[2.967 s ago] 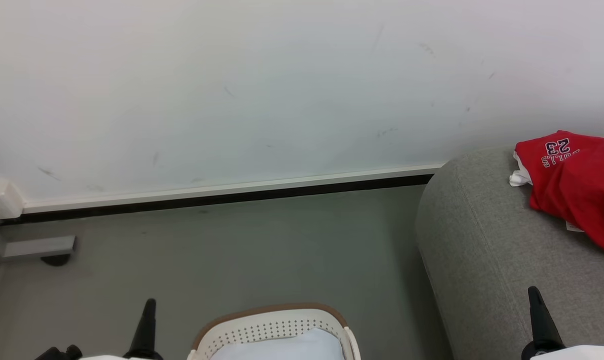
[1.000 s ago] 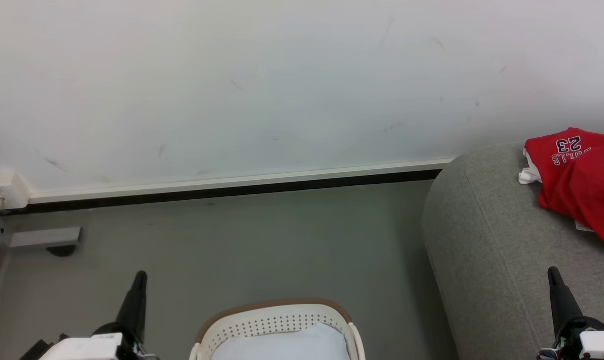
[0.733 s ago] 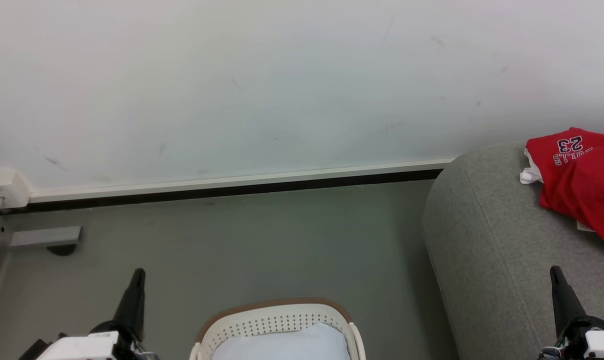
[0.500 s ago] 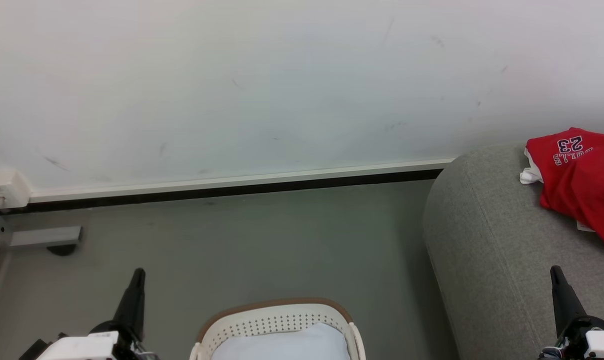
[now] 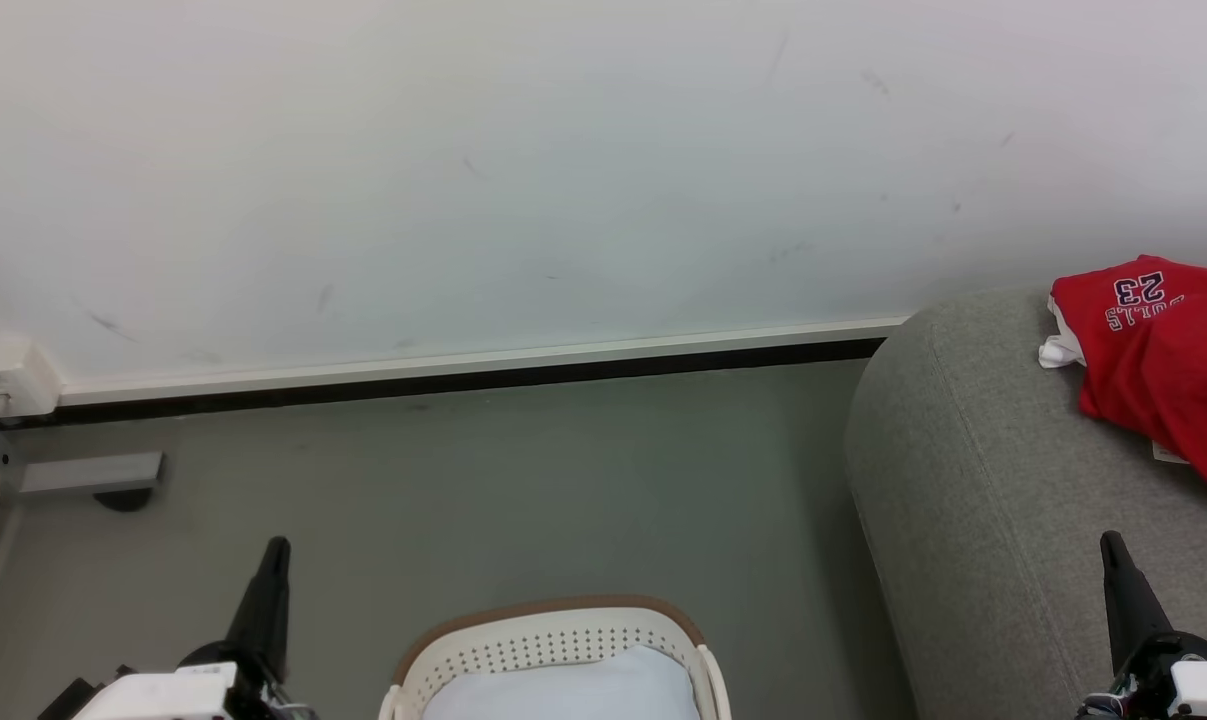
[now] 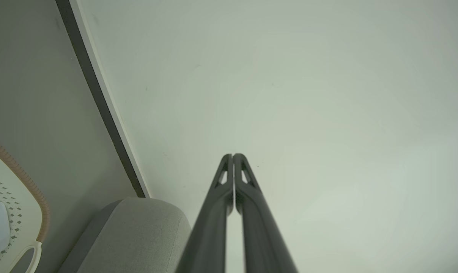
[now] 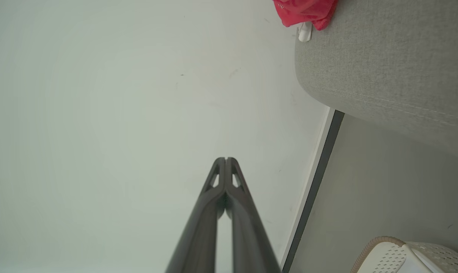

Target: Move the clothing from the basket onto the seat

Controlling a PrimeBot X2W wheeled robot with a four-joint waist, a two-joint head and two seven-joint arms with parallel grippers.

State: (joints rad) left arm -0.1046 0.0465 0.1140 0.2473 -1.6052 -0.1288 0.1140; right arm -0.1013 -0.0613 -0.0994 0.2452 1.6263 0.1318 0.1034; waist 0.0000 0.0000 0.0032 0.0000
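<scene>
The clothing [image 5: 1158,370] is lying in a loose red heap on top of the seat [image 5: 963,480], at its far end close to the wall [image 5: 463,180]. It is showing a navy-and-white "23" with lettering under it, upside down in the head view. A bit of white trim is sticking out on the heap's left side, and a small white tag is peeking out at its near edge. In the right wrist view the red cloth [image 7: 304,11] is hanging slightly over the seat's rounded edge [image 7: 384,64], with a white scrap dangling under it.

I am counting one red heap, though I cannot tell whether it is one garment or more. One grey woven seat is filling the right side, with a stitched seam running along its side. One cream basket [image 5: 553,612] with dotted walls and a tan rim is standing on the grey floor [image 5: 513,480], to the left of the seat and apart from it. Something pale, smooth and bluish-white [image 5: 563,690] is lying inside it; I cannot tell what it is.

Two grippers are showing. The left gripper [image 5: 278,548] is pointing up left of the basket, its fingers [image 6: 247,204] pressed together on nothing. The right gripper [image 5: 1110,542] is hovering over the seat's near part, well short of the clothing, its fingers [image 7: 204,212] also meeting at the tips and holding nothing.
</scene>
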